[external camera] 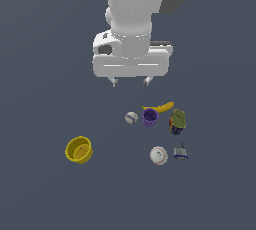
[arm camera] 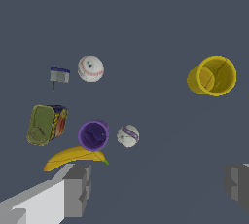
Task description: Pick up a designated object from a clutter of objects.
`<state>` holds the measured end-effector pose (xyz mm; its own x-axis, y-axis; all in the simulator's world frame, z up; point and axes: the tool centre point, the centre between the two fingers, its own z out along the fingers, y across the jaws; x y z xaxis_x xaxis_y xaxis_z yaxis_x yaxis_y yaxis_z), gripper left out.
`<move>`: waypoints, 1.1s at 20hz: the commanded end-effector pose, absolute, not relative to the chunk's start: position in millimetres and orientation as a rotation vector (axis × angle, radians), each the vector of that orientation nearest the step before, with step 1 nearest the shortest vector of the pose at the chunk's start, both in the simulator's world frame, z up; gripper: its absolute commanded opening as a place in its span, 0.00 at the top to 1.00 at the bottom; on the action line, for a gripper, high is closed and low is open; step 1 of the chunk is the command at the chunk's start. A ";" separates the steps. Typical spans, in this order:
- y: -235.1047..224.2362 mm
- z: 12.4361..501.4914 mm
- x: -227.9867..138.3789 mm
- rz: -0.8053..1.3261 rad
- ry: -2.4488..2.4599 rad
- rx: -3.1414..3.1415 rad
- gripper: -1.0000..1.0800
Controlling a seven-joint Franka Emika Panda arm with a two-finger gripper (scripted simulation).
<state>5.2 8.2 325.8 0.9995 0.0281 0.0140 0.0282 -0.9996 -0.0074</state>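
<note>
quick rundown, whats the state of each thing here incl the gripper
gripper: open, empty, above the clutter
green-topped can: on the surface, not grasped
purple cup: upright, looks empty, beside the banana
banana: lying flat
yellow cup: upright, looks empty, set apart
two white balls: resting, apart

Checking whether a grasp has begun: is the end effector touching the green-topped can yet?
Apart. In the exterior view the open end effector hangs well above the green-topped can, with bare floor between them; the wrist view shows both fingers empty.

Plain dark slate-grey floor (external camera: pixel 40 199) fills both views, evenly lit
</note>
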 end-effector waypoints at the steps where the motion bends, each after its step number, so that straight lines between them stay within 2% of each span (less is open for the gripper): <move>1: 7.5 330.0 6.5 -0.035 -0.061 -3.136 0.04; 12: 24.7 311.9 11.6 -0.029 -0.026 -3.142 0.04; 22: 83.7 254.5 21.1 -0.022 0.068 -3.154 0.04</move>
